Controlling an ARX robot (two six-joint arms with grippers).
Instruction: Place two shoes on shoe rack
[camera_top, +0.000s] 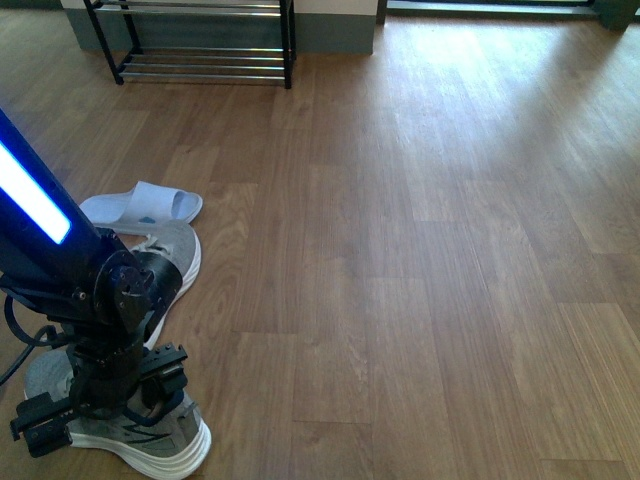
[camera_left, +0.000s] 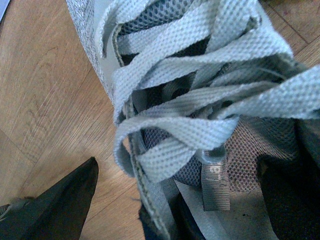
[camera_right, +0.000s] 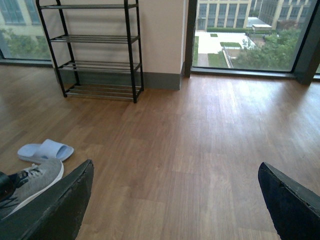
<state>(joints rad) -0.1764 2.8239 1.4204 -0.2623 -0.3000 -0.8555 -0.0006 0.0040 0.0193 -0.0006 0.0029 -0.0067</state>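
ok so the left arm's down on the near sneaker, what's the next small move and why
Probably close the left end effector on the near sneaker. The left wrist view shows one finger outside its side wall and a dark shape, likely the other, at the opening, so the wall seems to sit between open jaws. The shoe lies on the floor, not yet lifted.

- One grey knit sneaker (camera_top: 165, 445) with a thick white sole stands sole-down on the wood floor, nearest the robot.
- The second grey sneaker (camera_top: 180, 255) lies just beyond it, beside a pale blue slide slipper (camera_top: 140, 208).
- The black-framed shoe rack (camera_top: 200, 68) stands against the far wall, well apart.
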